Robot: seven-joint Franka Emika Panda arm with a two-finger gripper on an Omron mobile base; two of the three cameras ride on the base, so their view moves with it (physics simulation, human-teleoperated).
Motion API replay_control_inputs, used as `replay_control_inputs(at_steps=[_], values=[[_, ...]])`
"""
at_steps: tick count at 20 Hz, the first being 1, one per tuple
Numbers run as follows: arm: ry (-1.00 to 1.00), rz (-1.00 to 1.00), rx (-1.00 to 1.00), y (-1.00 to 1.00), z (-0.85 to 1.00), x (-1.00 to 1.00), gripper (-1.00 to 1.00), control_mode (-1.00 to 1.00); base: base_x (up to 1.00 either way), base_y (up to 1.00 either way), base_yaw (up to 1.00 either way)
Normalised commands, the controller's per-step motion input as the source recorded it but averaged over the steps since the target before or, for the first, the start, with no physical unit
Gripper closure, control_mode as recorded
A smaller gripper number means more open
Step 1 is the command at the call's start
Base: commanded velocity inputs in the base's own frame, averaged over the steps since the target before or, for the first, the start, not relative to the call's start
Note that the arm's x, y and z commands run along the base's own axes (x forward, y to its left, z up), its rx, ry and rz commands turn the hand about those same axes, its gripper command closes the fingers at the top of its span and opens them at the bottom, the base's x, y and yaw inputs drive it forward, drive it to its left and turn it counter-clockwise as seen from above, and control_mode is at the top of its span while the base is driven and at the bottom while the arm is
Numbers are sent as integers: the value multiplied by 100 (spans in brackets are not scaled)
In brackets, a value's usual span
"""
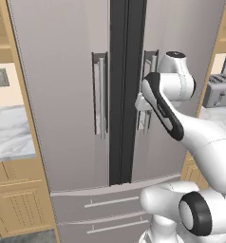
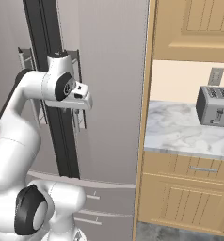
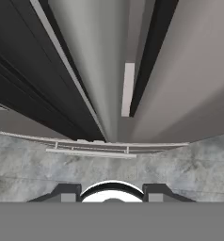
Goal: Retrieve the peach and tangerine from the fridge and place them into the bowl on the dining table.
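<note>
End effector [image 2: 84, 100] at the right-hand bar handle [image 1: 147, 90] of the tall grey steel French-door fridge [image 1: 62, 95], whose doors look closed apart from the dark seam between them. Its fingers are parted, not closed on the bar: the white wrist covers them in both base views, but the hand view shows them apart as it looks down the door to the lower drawers and floor. To open the door well, I judge you should seat the fingers squarely around the bar, then pull along the door's arc rather than straight back. The peach and tangerine are presumably inside, hidden behind the steel. A grey toaster [image 2: 215, 106] sits on the marble worktop [image 2: 180, 132] to the right.
</note>
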Motion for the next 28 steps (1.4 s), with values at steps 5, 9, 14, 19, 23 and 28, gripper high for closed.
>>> replay_control_inputs(at_steps=[5, 9, 14, 19, 23, 28], values=[[-1, 0, 0, 0, 0, -18, -100, -100, 0, 0, 0], [-12, 0, 0, 0, 0, -56, -100, -100, 0, 0, 0], [-16, 0, 0, 0, -9, -68, -100, -100, 0, 0, 0], [-7, 0, 0, 1, -20, -49, -100, -100, 0, 0, 0], [-1, 0, 0, 7, -20, -46, -100, -100, 0, 0, 0], [0, 0, 0, 0, 0, 0, -100, 100, -55, 4, 0]])
